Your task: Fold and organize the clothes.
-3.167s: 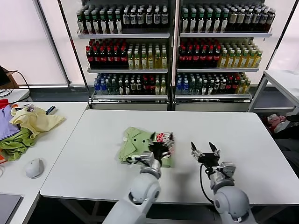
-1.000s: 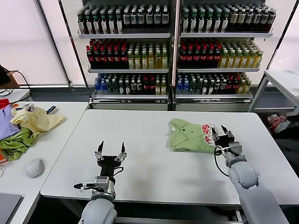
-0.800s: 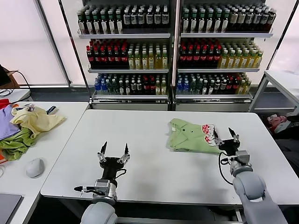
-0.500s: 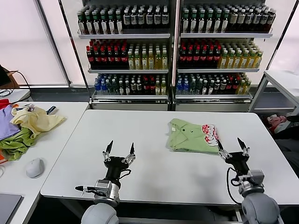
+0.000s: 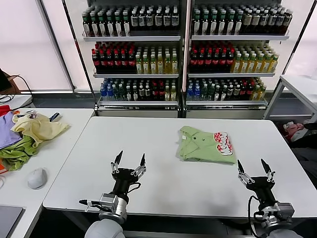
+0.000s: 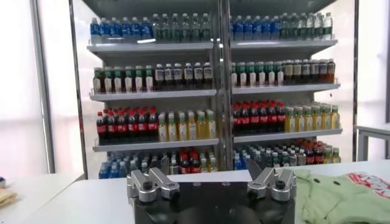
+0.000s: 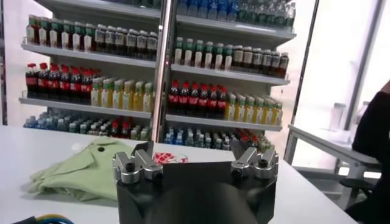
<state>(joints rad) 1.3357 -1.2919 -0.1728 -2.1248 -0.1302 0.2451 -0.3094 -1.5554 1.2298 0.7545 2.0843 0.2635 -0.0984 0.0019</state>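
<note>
Nearest the body, left pincer [image 5: 129, 164] raised over the front edge of the white bench [image 5: 163, 183], prongs spread apart, gripping nothing. Right pincer [image 5: 253, 169] raised at the opposite front corner, prongs likewise apart and bare. Beyond the right pincer and toward the left one, folded sage-green shirt [image 5: 204, 145] flat on the bench, red-and-white print facing up, well apart from both pincers. Off past the left pincer, heap of garments [image 5: 27, 134] on a side bench. Farthest back, shelves of bottles [image 5: 183, 49]
</note>
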